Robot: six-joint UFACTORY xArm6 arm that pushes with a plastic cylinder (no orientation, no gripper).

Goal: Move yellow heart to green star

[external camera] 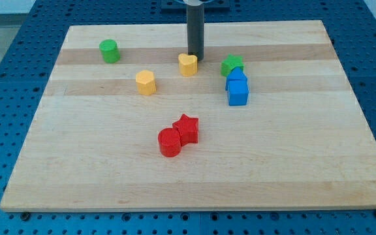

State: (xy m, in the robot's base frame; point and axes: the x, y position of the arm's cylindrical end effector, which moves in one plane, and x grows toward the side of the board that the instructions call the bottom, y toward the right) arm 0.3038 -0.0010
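The yellow heart [187, 64] is being contacted by my tip [195, 58] at its upper right, with the green star [232, 64] lying near, to the view's right. No gripper is fitted. The tip is best being repositioned to the heart's left before pushing rightward.

Two yellow blocks [187, 64], two green [232, 64], two blue [237, 93], two red [186, 128].
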